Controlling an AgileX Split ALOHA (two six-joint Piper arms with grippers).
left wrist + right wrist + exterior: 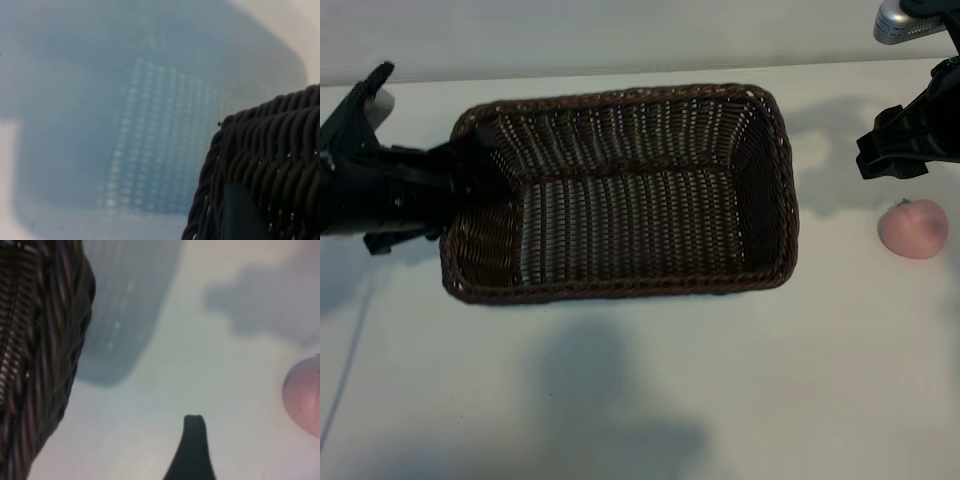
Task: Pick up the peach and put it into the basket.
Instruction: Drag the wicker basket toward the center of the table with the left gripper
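The dark-brown wicker basket point(620, 290) is held up off the table with nothing in it. My left gripper point(472, 172) is at the basket's left end, its jaws astride the rim and closed on the wall. In the left wrist view a dark finger point(240, 215) lies flat against the weave of the basket point(270, 150). The pale-pink peach point(914, 229) rests on the table to the right of the basket. My right gripper point(892, 150) hangs open just behind and left of the peach, not touching it. The right wrist view shows one finger point(194, 440), the peach point(305, 400) off to one side and the basket point(50, 340) on the other.
The white table point(720, 400) runs bare in front of the basket and between the basket and the peach. A silver part of the rig point(905, 20) shows at the top right corner. Shadows of the arms fall on the tabletop.
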